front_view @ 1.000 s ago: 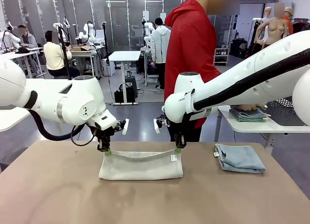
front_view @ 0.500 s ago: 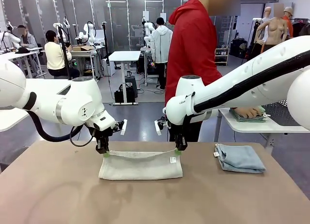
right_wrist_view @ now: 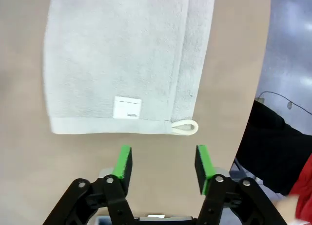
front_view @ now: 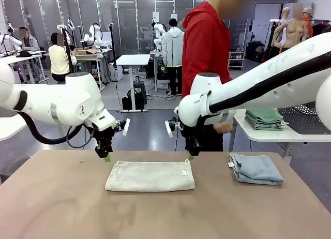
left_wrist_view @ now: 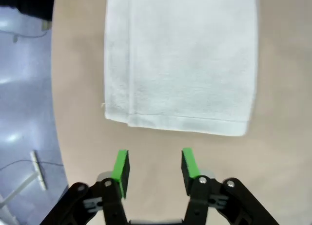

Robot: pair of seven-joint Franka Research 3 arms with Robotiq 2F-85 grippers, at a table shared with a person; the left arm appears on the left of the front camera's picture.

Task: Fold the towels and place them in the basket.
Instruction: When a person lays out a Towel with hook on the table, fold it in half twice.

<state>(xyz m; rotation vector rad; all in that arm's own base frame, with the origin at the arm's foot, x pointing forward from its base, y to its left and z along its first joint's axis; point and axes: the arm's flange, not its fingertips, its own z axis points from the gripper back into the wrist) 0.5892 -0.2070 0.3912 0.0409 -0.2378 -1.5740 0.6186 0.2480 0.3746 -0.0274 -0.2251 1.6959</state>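
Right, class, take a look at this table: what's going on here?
Two robot arms are working on a cream-white towel, which lies folded flat on the table. The left gripper and right gripper hover open near its far corners, holding nothing. A folded light blue towel sits to the right on the same table. A person in red stands at the far side, beside a side table with a folded green towel and a dark mesh basket.
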